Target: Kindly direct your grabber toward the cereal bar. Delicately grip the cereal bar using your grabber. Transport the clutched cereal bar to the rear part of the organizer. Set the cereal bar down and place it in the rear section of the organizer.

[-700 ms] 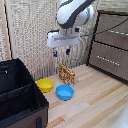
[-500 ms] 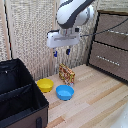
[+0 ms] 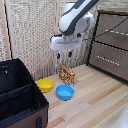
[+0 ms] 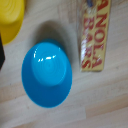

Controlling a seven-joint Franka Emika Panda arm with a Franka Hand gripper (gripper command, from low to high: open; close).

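The grabber (image 3: 63, 53), fingers apart and holding nothing, hovers above the cereal bar (image 3: 66, 74), which stands on its long edge beside the blue bowl (image 3: 64, 92).

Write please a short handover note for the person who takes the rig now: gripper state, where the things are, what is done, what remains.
Gripper: empty, fingers apart, hanging above the cereal bar, not touching it.
Cereal bar: standing on the wooden table, next to the blue bowl and yellow bowl.
Organizer: at the exterior view's left; nothing seen inside.
Done: approach only.
Left: descend, grip the bar, carry it to the organizer's rear section, release.
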